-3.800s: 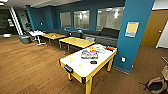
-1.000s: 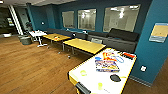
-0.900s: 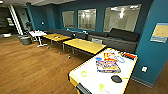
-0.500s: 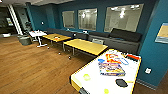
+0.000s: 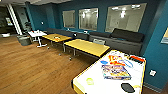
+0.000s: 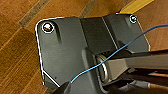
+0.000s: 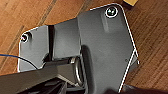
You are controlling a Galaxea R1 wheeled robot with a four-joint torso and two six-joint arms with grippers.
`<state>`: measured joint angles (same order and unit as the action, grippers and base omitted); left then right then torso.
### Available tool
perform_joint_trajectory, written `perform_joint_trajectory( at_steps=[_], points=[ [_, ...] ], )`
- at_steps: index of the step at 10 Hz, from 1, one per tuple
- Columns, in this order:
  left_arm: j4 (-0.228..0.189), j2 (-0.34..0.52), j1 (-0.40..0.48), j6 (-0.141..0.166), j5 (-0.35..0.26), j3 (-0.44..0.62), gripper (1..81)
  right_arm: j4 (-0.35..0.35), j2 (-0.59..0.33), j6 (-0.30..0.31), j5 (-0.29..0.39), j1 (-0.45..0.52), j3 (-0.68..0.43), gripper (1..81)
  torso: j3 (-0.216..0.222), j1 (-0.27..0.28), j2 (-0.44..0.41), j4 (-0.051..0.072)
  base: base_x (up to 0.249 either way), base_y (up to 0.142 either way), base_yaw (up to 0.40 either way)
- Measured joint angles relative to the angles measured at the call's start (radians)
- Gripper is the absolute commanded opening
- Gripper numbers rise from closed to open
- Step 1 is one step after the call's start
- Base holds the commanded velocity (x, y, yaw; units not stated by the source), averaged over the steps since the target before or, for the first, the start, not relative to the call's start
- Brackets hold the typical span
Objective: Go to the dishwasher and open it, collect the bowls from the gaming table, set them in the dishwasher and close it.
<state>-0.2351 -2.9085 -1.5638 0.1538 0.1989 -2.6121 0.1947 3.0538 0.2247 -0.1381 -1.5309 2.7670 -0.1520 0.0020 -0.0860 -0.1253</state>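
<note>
Green bowl (image 5: 89, 81) on the white gaming table (image 5: 100, 83), near edge.

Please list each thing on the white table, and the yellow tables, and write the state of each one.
white-topped table: standing, loaded with items.
green bowl: resting on the table near its front edge.
blue bowl: resting on the table, further back.
colourful box: lying flat, mid-table.
dark round object: lying flat on the table.
yellow tables: standing in a row along the bench.
</note>
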Motion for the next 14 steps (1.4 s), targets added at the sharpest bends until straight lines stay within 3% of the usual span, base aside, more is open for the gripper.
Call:
perform_joint_trajectory(
  at_steps=[6,14],
  points=[
    [0.003,-0.003,-0.003,0.0,-0.001,0.0,81.1,0.0,-0.001,0.0,0.0,0.002,0.0,81.1,0.0,0.0,0.0,0.0,0.014,0.0,0.0],
    [0.001,-0.002,-0.007,0.0,-0.011,0.005,81.1,0.0,-0.001,0.0,-0.002,0.012,0.0,81.1,0.0,0.0,0.0,0.0,0.0,0.0,-0.338]
  ],
)
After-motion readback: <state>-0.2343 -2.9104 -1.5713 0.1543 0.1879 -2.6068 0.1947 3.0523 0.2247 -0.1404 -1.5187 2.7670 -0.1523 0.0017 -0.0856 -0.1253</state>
